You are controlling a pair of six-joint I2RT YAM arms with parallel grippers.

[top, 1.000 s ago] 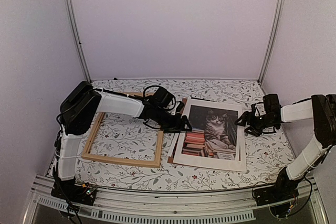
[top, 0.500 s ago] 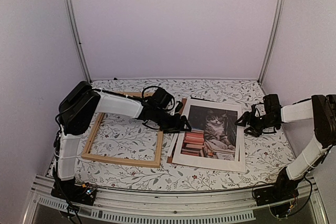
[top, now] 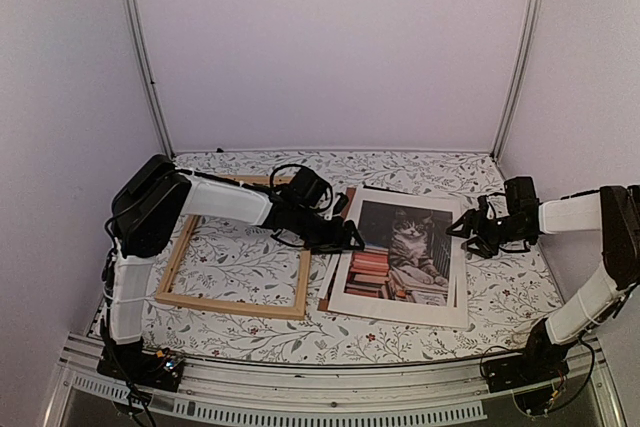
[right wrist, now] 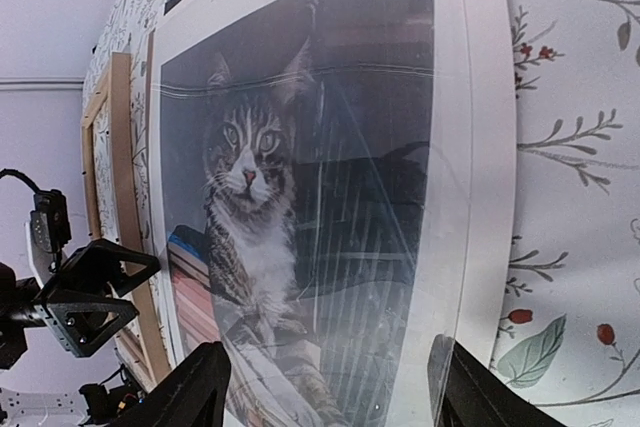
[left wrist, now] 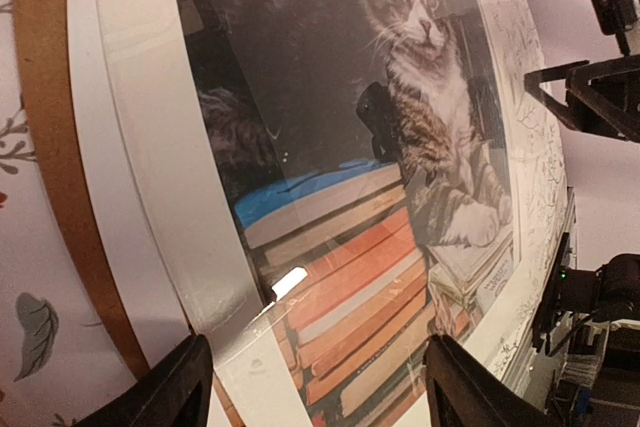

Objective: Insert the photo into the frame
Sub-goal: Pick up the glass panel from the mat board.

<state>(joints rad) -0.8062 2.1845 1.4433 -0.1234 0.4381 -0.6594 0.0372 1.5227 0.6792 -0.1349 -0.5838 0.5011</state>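
— Where has the picture got to?

— The colour paper print of a grey tabby cat among red and orange books point(top: 398, 247) lies flat, right of the middle. A white cut-out mat border point(top: 400, 309) lies round it, and a plain brown backing board point(left wrist: 40, 67) peeps out along the left side. The print has a glossy sheen; a clear sheet covers it.

— And the frame?

— The thin rectangular frame of light natural wood point(top: 232, 304) lies flat just to the left of the print. The table with its floral cloth point(top: 510, 292) shows through its opening.

— What are the arms doing?

— The left gripper point(top: 350, 239) reaches across the frame to the mat's left edge, about halfway along, fingers spread wide and gripping nothing. Whether it touches the mat, I cannot tell. The right gripper point(top: 462, 230) sits low beside the mat's right edge, towards the far end, jaws likewise parted and holding nothing. The two face each other across the print.
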